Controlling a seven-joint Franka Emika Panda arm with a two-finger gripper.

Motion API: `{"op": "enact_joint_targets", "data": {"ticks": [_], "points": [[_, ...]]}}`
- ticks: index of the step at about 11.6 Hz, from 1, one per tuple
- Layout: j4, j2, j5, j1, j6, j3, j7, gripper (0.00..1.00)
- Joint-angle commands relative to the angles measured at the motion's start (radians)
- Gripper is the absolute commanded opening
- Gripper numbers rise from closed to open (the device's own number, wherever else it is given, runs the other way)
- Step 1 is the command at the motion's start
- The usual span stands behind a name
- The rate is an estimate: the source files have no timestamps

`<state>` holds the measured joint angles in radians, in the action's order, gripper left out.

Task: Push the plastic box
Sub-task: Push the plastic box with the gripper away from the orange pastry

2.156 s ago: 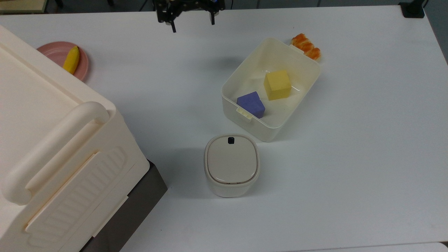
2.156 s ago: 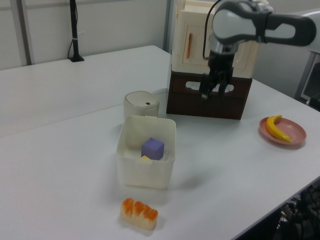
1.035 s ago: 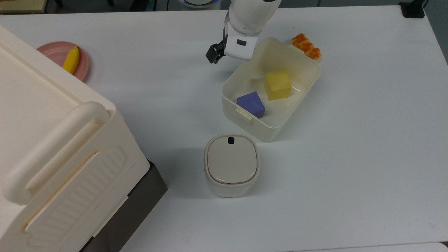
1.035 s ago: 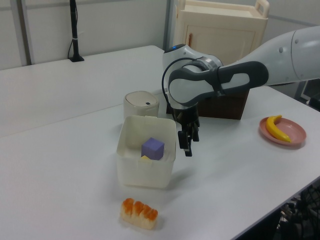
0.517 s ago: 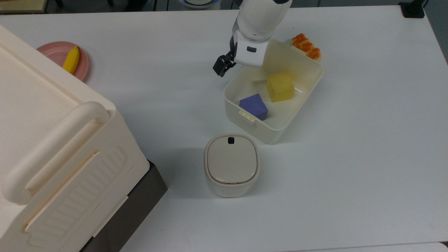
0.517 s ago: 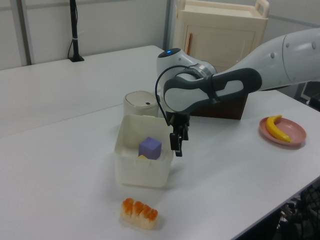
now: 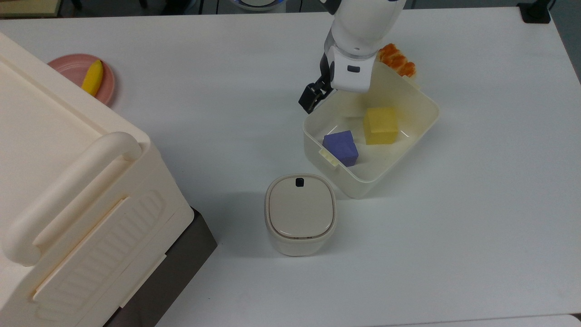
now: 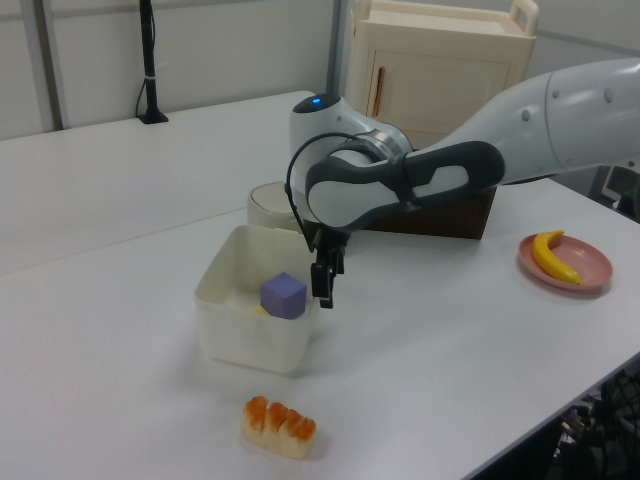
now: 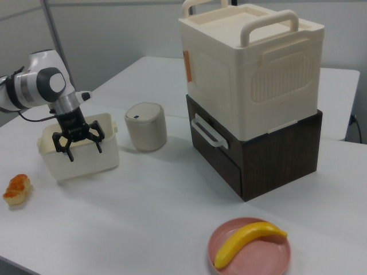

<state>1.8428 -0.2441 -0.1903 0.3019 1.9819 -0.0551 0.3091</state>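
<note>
Top view: the plastic box (image 7: 411, 97) had slid toward the top view's right since a moment before, so the push was working; its long axis ran diagonally.

Left view: the box sat on the bench (image 8: 480, 340).

Right view: the end effector (image 9: 78, 143), spread open and empty, pressed against its wall.

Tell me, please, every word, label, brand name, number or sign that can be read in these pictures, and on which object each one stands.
None: no readable text stands on any object.
The plastic box, the lidded bin and the big crate are plain, without print.
The dark mark on the arm's wrist is too small to read as a word or sign.
</note>
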Motion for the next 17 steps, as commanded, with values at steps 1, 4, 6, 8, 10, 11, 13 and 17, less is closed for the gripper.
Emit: {"op": "enact_joint_targets", "data": {"ticks": [1, 4, 6, 8, 10, 11, 13, 17], "points": [[-0.085, -0.075, -0.018, 0.005, 0.020, -0.005, 0.001, 1.00], [-0.122, -0.093, -0.027, 0.005, 0.087, -0.005, 0.002, 1.00], [-0.135, -0.103, -0.044, 0.005, 0.095, -0.005, 0.002, 1.00], [-0.160, -0.106, -0.043, 0.005, 0.095, -0.005, 0.001, 1.00], [-0.180, -0.106, -0.043, 0.005, 0.097, -0.005, -0.001, 1.00], [-0.194, -0.106, -0.043, 0.005, 0.097, -0.006, -0.001, 1.00], [-0.198, -0.106, -0.043, 0.005, 0.097, -0.005, -0.001, 1.00], [-0.191, -0.069, -0.038, 0.000, 0.094, -0.005, 0.001, 1.00]]}}
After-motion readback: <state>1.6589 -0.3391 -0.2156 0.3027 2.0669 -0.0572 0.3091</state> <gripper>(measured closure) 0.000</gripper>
